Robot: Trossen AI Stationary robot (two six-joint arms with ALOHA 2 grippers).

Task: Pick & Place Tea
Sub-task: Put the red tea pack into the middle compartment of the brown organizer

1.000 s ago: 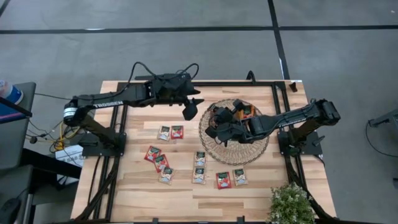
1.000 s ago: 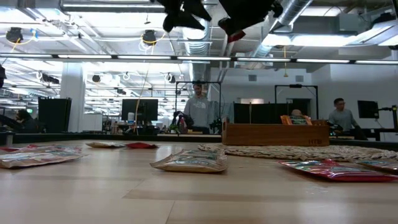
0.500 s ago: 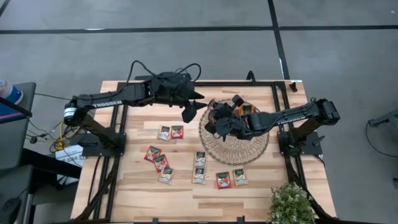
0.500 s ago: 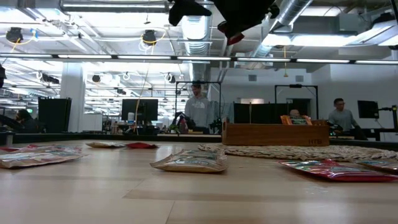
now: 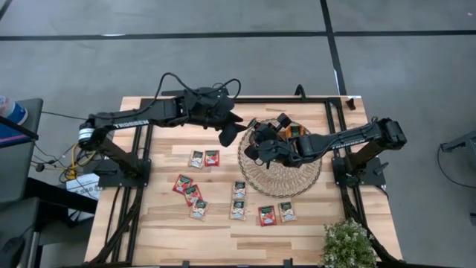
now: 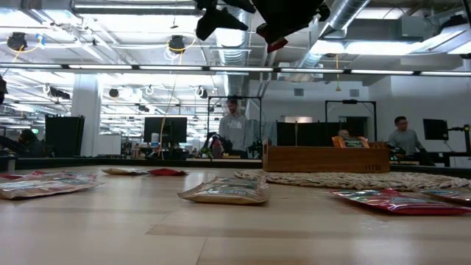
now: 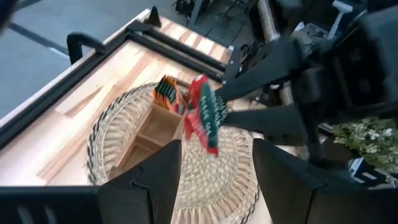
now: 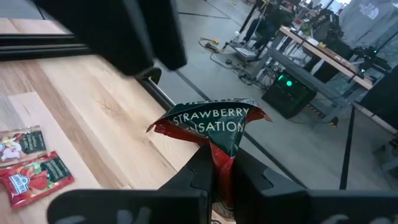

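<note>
Overhead, the left gripper (image 5: 227, 134) hangs above the table's far side, just beside the left rim of the round wicker mat (image 5: 280, 182); its fingers (image 7: 158, 180) stand apart with nothing between them. To its right, the right gripper (image 5: 253, 149) is up over the mat's left part, clamped on a red tea sachet (image 8: 214, 127). That sachet is pinched across its middle and sticks out above and below the right gripper's fingers (image 8: 202, 165), well clear of the mat.

From above the held sachet is lost among the dark arm parts; the left wrist view shows it plainly as a red and green packet (image 7: 204, 118) hanging in the air in front of the left gripper's open fingers, with the wooden tray (image 7: 155, 124) on the mat behind it. The right wrist view alone lets the print be read: "STRAWBERRY", with a second line partly cut by folds. It also shows two loose sachets (image 8: 28, 158) on the wood.

The other sachets (image 5: 197, 190) lie flat on the table in front of both grippers, left of and nearer than the mat, red and pale ones mixed. The low view shows near and far ones edge-on (image 6: 224, 191), and both grippers as dark shapes cut off by the upper edge, a scrap of red (image 6: 276, 45) under one. What sits in the tray's compartments is hard to make out beyond an orange and green packet (image 7: 166, 93) at one end.
</note>
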